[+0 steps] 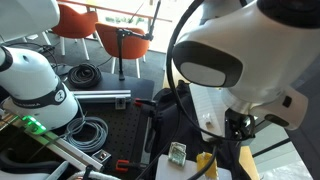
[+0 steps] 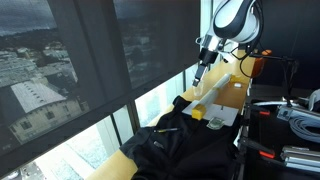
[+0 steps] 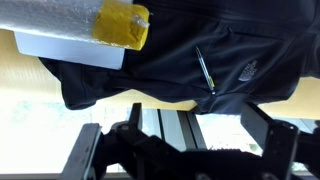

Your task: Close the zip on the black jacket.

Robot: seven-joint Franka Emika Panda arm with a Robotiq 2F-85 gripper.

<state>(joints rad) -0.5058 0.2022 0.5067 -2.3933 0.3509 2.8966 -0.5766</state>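
The black jacket (image 2: 180, 142) lies rumpled on the wooden table, and in the wrist view (image 3: 230, 45) it fills the upper part of the picture. The zip (image 3: 204, 70) shows as a short thin line with a pale glint on the jacket's front, near a small pale chest mark. My gripper (image 2: 203, 68) hangs high above the table, well clear of the jacket. In the wrist view its two dark fingers (image 3: 185, 150) are spread wide with nothing between them. The jacket is mostly hidden behind the arm in an exterior view (image 1: 175, 115).
A yellow object (image 3: 122, 22) and a white padded sheet (image 3: 60, 28) lie by the jacket's edge. Coiled black cables (image 1: 88, 133) sit on the bench by the robot base. A large window (image 2: 90, 60) borders the table. Orange chairs (image 1: 110, 35) stand behind.
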